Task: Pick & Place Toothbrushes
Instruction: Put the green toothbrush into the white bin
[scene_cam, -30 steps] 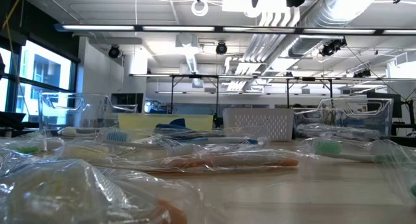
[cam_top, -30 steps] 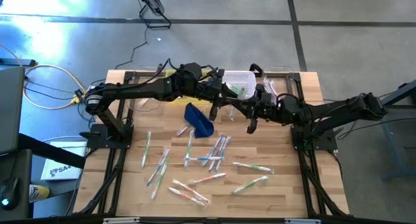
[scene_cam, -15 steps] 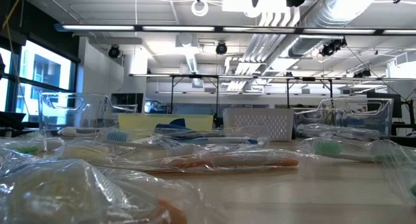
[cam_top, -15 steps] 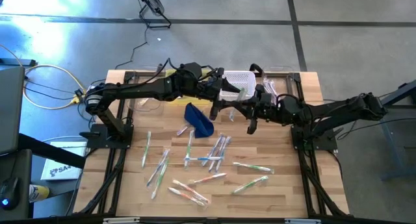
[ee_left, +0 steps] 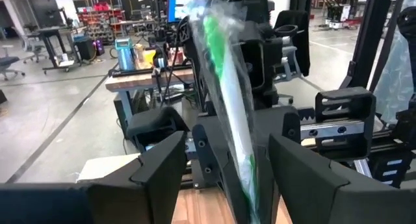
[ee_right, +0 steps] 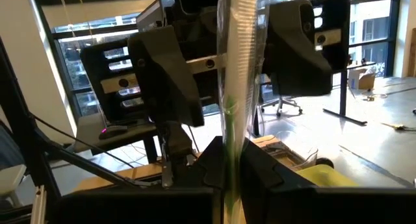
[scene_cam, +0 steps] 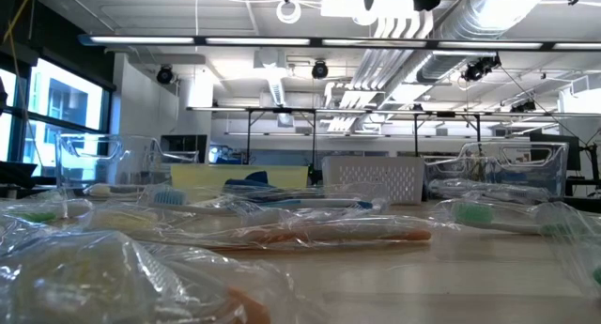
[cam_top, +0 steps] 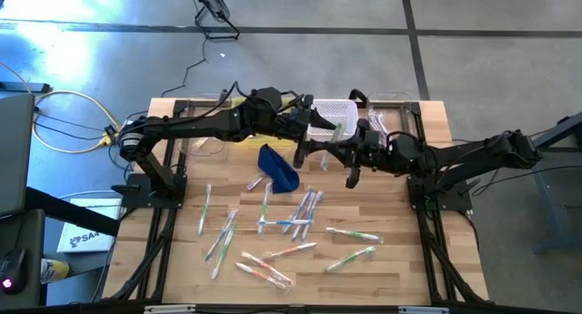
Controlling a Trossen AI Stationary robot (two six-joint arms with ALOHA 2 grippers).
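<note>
From my overhead feed both arms meet over the far middle of the table (cam_top: 400, 259), and between them a green toothbrush in a clear wrapper (ee_left: 229, 113) stands upright: my right gripper (ee_right: 229, 169) has its fingers pressed together on the wrapped brush, pinching it, while my left gripper (ee_left: 221, 165) sits with its fingers spread wide on either side of it, not gripping. The other toothbrushes (cam_top: 300, 212) lie scattered from the table's centre down toward six o'clock, a dark blue pouch (cam_top: 277, 167) is just at their eleven o'clock, and a white basket (cam_top: 333, 114) stands at the twelve o'clock edge.
</note>
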